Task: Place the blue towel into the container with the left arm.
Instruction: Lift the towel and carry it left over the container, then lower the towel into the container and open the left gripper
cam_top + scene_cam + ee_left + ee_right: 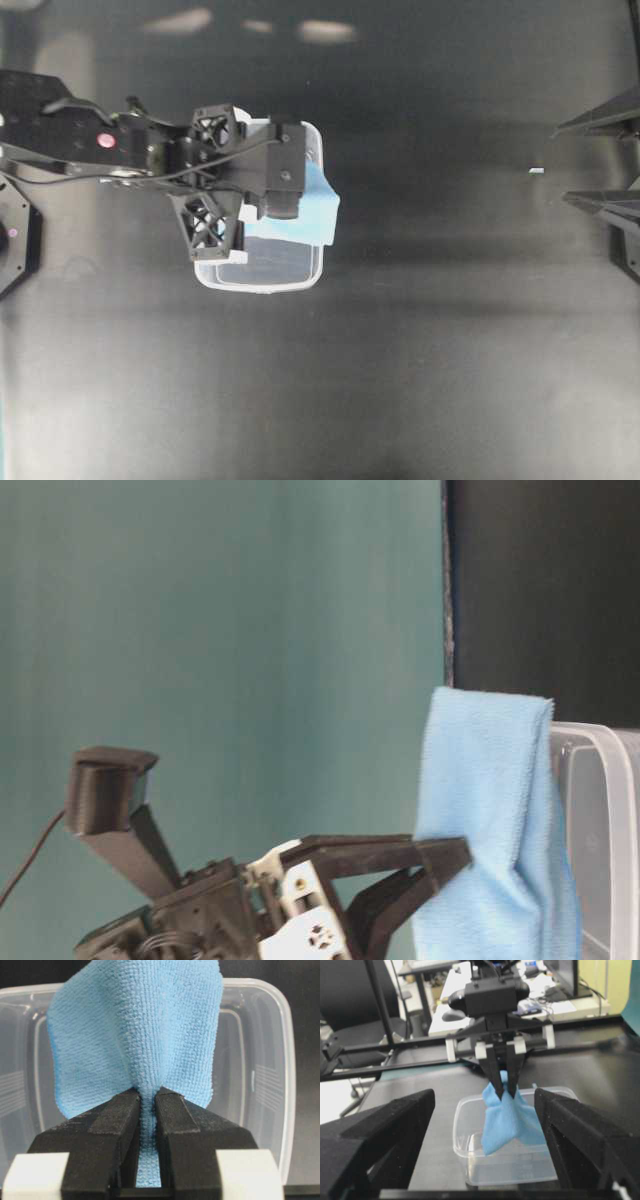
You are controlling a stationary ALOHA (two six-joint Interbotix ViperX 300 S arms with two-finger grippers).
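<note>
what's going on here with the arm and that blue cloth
The left arm's gripper has its black fingers pinched shut on a light sky-blue microfibre towel, holding it bunched and hanging over the clear plastic rectangular tub on the black table. The towel's lower part dangles into the tub, but it is not released yet. The right arm's gripper sits back with its fingers wide open, holding nothing.

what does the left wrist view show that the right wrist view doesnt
Only the left wrist view shows the pinch close up: the fingers squeeze a fold of the blue towel.

Only the right wrist view shows the whole left end effector from the front, framed by the right end effector's open fingers.

Both show the towel hanging over the container.
</note>
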